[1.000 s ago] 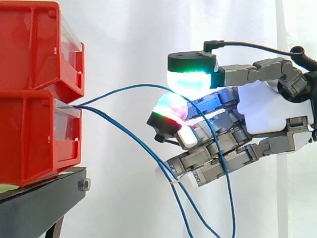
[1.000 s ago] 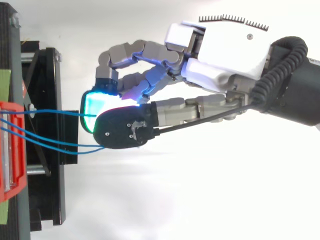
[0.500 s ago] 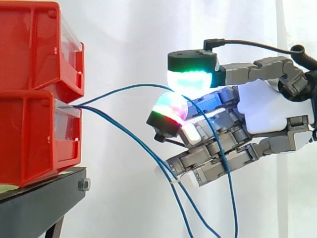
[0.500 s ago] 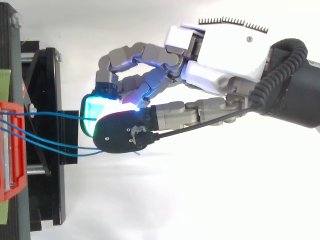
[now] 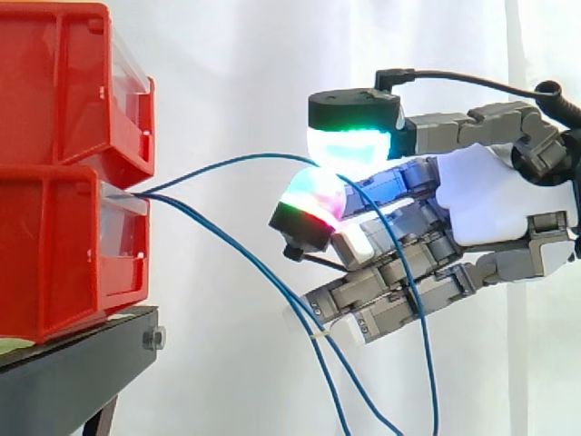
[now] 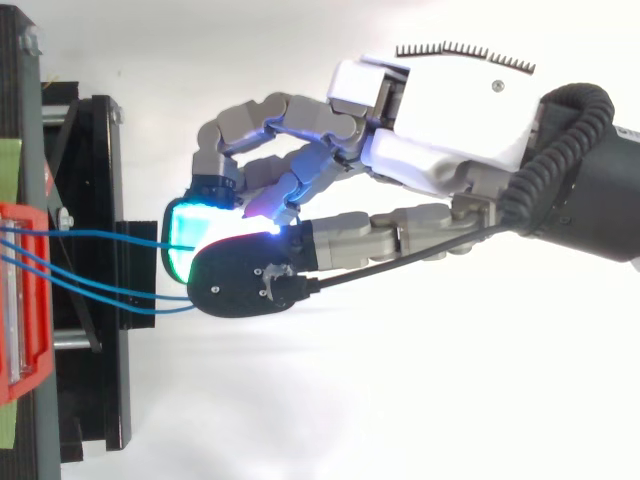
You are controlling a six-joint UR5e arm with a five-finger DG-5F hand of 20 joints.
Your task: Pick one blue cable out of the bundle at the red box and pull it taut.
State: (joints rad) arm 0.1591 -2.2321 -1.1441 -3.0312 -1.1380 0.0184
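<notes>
Several thin blue cables come out of the lower red bin [image 5: 54, 245] at the left. The top blue cable [image 5: 227, 163] arcs up and right, runs between two glowing pads of my hand [image 5: 481, 195], then drops down past the curled fingers. The green-lit thumb pad [image 5: 349, 145] sits just above it and a pink-red fingertip [image 5: 313, 198] just below, pinching it. From above, this cable [image 6: 110, 232] runs level from the bin [image 6: 15, 300] to the pads of the hand [image 6: 450, 120]. The other blue cables [image 5: 245, 259] sag down under the hand, loose.
A second red bin [image 5: 64, 82] is stacked on the lower one. Both rest on a black stand [image 5: 73, 363], whose frame [image 6: 95, 150] reaches toward the hand in the top view. A white curtain hangs behind.
In the top view the thumb has swung a little sideways over the cables and the fingers have curled slightly more. The cables have shifted a little and the bins keep their places.
</notes>
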